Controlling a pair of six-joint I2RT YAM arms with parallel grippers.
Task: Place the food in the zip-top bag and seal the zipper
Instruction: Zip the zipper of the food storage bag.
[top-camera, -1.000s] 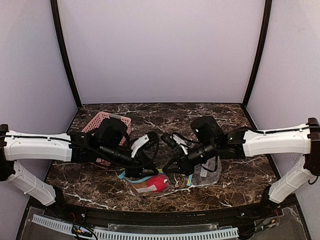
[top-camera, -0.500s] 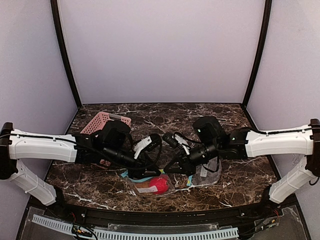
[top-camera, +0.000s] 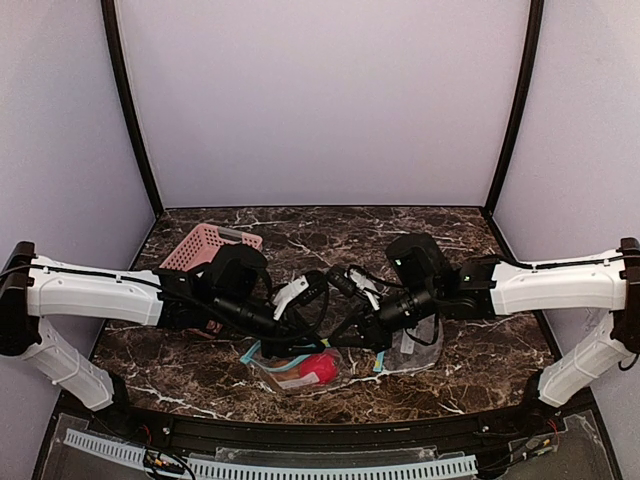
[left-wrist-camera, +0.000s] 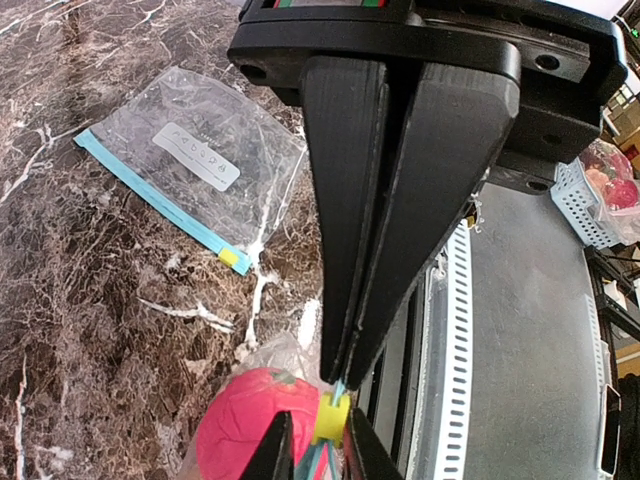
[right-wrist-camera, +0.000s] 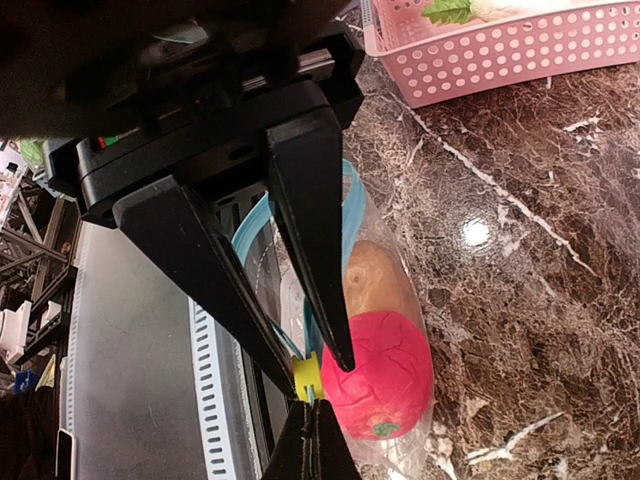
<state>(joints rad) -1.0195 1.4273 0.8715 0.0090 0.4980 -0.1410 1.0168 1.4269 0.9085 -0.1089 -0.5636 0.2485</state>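
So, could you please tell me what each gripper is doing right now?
Left gripper: closed on the zip-top bag's zipper edge.
Right gripper: open around the yellow slider.

- A robot test cell in a lab or workshop, not a home: plain pale lilac wall panels close in the back and both sides, joined by black corner posts.
- The dark brown marble-patterned tabletop looks like a staged surface.
- At 6 o'clock, a white slotted cable duct runs along the near edge.
- In the right wrist view, at 9 o'clock, what seems to be metal shelving stands beyond the table; it is blurred.
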